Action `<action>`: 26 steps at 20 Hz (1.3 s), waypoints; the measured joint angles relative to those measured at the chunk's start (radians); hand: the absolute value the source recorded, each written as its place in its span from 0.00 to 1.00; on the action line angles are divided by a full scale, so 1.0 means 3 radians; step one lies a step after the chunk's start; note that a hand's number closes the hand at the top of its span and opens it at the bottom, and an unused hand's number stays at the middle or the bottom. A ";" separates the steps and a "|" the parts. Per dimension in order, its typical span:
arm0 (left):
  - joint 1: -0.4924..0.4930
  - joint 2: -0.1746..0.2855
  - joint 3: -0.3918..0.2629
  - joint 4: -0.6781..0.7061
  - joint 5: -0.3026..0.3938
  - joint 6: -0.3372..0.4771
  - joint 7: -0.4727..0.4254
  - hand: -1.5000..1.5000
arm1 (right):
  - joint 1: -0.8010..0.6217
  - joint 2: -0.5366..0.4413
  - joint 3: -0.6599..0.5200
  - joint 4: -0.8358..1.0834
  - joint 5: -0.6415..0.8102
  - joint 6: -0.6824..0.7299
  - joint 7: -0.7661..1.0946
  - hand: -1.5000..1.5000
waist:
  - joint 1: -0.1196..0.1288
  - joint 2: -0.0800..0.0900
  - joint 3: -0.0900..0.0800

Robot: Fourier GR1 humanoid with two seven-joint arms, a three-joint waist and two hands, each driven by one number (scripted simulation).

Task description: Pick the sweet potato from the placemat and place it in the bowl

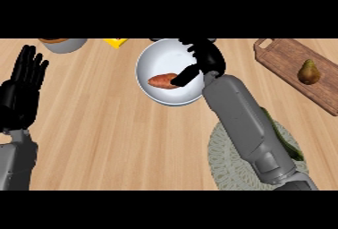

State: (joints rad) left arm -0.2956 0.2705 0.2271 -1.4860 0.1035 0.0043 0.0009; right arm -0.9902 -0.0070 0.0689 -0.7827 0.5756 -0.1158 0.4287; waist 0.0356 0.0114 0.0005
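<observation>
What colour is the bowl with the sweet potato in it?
The bowl is white; the head view shows it best.

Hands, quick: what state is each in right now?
Left hand: open, holding nothing.
Right hand: at the sweet potato in the bowl; grip cannot be told.

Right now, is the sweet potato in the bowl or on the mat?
In the bowl. The sweet potato lies on its white floor, beside the right robot hand.

One sweet potato [162, 81], one bowl [163, 57], perhaps one cucumber [293, 150].
</observation>
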 measured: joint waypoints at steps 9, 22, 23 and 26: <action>0.0114 0.0031 0.0036 -0.0088 0.0045 -0.0056 0.0011 0.50 | 0.0010 -0.0045 -0.0444 0.0135 -0.0278 -0.0955 -0.0726 0.00 | -0.0035 -0.0015 0.0000; 0.0243 0.0002 0.0076 -0.0115 0.0024 -0.0025 -0.0048 0.50 | 0.0697 -0.0793 -0.1180 -0.0368 -0.1061 -0.0564 -0.1322 0.00 | -0.0131 -0.0040 -0.0001; 0.0255 -0.0009 0.0072 -0.0091 0.0006 -0.0019 -0.0089 0.50 | 0.0751 -0.0873 -0.1248 -0.0368 -0.1142 -0.0475 -0.1396 0.00 | -0.0129 -0.0037 0.0000; 0.0239 0.0019 0.0087 -0.0151 0.0024 -0.0020 -0.0006 0.50 | 0.0951 -0.1063 -0.1381 -0.0450 -0.1342 -0.0218 -0.1522 0.00 | -0.0129 -0.0040 -0.0001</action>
State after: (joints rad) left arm -0.2238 0.2763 0.2533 -1.5313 0.1106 -0.0018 -0.0010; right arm -0.7049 -0.3259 -0.3454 -0.9177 0.1731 -0.1813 -0.0280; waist -0.0030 -0.0007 0.0003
